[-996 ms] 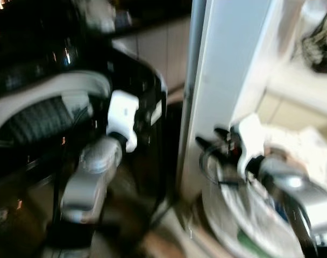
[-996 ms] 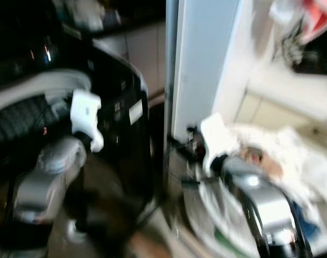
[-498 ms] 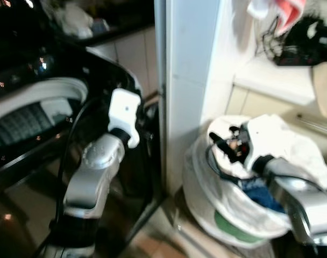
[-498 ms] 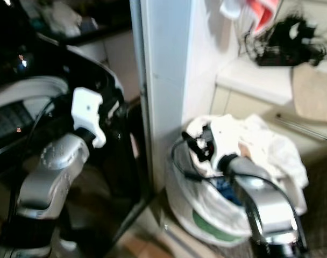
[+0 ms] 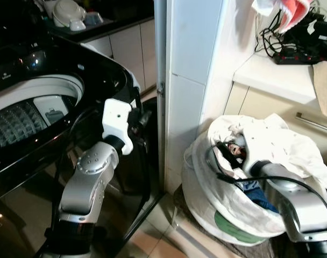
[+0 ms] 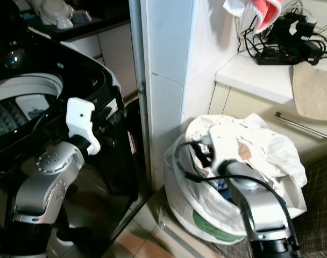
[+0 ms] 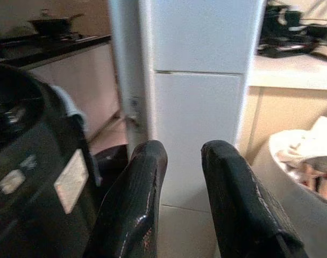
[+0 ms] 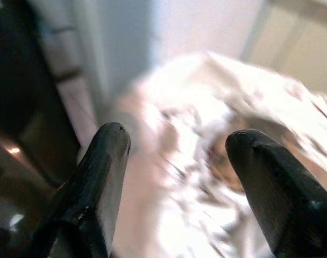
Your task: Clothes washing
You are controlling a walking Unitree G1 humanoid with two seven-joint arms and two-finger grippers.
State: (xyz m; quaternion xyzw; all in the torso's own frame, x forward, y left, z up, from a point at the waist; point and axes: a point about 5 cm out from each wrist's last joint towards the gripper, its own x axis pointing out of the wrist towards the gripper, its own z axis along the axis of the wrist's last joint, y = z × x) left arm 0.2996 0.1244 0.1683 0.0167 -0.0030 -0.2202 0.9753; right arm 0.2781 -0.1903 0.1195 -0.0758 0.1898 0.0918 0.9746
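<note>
A black top-loading washing machine (image 5: 56,70) stands at the left with its lid up and the drum (image 5: 23,113) exposed. At the right, a white laundry bag (image 5: 206,188) holds a heap of white clothes (image 5: 276,145) with some blue cloth (image 5: 255,188) underneath. My right gripper (image 5: 226,154) is open and hovers over the left side of the heap; in the right wrist view its fingers (image 8: 99,177) stand wide apart over the pale clothes (image 8: 206,161), holding nothing. My left gripper (image 5: 140,116) hovers by the machine's right front corner, its fingers (image 7: 136,199) slightly apart and empty.
A white tiled pillar (image 5: 190,75) rises between the machine and the bag. Behind the bag is a white counter (image 5: 271,72) with a power strip and tangled cables (image 5: 300,45), and a red and white cloth (image 5: 284,11) hangs above. Tiled floor (image 5: 153,244) lies in front.
The camera has swung right and steadied, so the picture is sharp. My right gripper has gone from beside the pillar down to just above the clothes in the bag. The left arm has kept its pose.
</note>
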